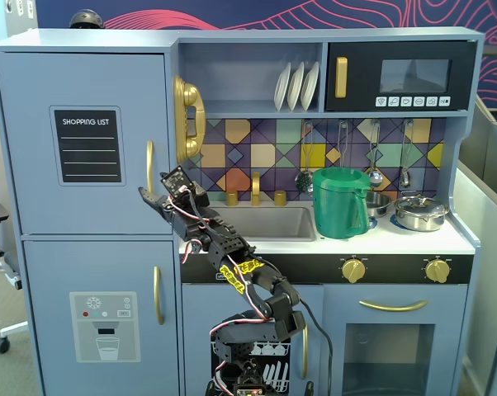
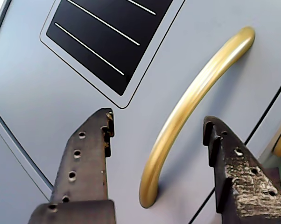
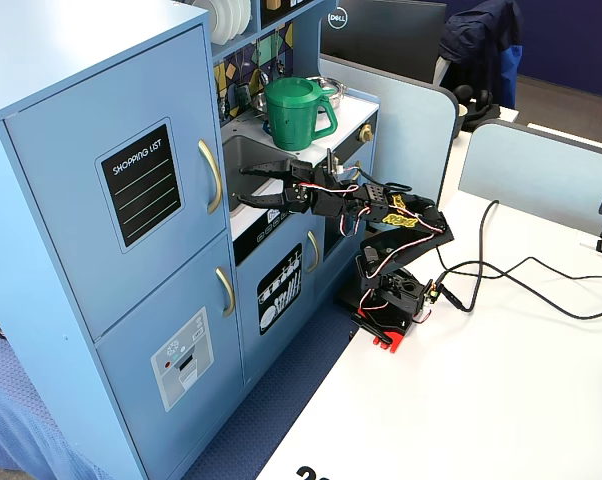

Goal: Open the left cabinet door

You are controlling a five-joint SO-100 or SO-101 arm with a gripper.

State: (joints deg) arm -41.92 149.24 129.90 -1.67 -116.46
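The left cabinet door (image 1: 83, 132) is grey-blue with a black "SHOPPING LIST" panel (image 1: 87, 146) and lies flush with the cabinet front. Its curved gold handle (image 1: 149, 163) runs vertically along the door's right edge. My gripper (image 1: 153, 186) is open and reaches up from the black arm to the handle's lower end. In the wrist view the handle (image 2: 192, 107) lies between my two black fingers (image 2: 91, 154) without touching either, and my gripper (image 2: 158, 119) faces the door (image 2: 47, 102). From the side, my gripper (image 3: 247, 182) sits just right of the handle (image 3: 213, 175).
Below is a second door with a water-dispenser picture (image 1: 106, 326) and its own gold handle (image 1: 158, 294). A gold toy telephone (image 1: 188, 120) hangs just right of the handle. The sink (image 1: 265, 223) and a green pitcher (image 1: 341, 202) are behind the arm. Cables (image 3: 501, 270) cross the white table.
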